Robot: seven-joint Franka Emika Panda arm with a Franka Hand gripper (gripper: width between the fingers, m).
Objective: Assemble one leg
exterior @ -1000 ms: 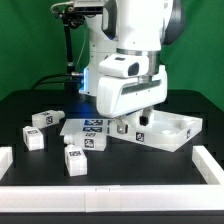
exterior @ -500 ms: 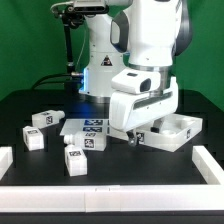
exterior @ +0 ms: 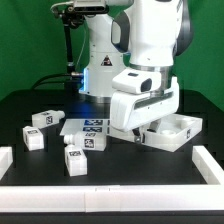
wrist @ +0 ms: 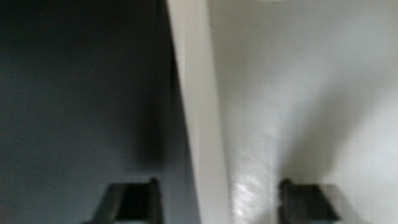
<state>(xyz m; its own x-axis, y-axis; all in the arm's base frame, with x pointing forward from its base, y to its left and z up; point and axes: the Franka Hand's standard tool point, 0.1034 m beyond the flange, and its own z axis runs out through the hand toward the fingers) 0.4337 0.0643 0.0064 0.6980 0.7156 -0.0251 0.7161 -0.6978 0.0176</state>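
Observation:
Several white legs with marker tags lie at the exterior view's left: one (exterior: 40,119) at the back, one (exterior: 33,138) near the left edge, one (exterior: 73,159) nearer the front. None is held. My gripper (exterior: 132,137) is low at the near-left edge of the large flat white piece (exterior: 172,128). In the wrist view my gripper (wrist: 217,200) is open. Its dark fingers (wrist: 128,200) stand on either side of that piece's raised white rim (wrist: 201,110), with gaps on both sides.
The marker board (exterior: 88,128) lies between the legs and the large piece. A low white wall (exterior: 110,200) runs along the front and sides of the black table. The robot base and a dark stand are behind.
The wrist has turned and come down to the large white piece's edge, moving towards the exterior view's right. In the last half second it has hardly moved.

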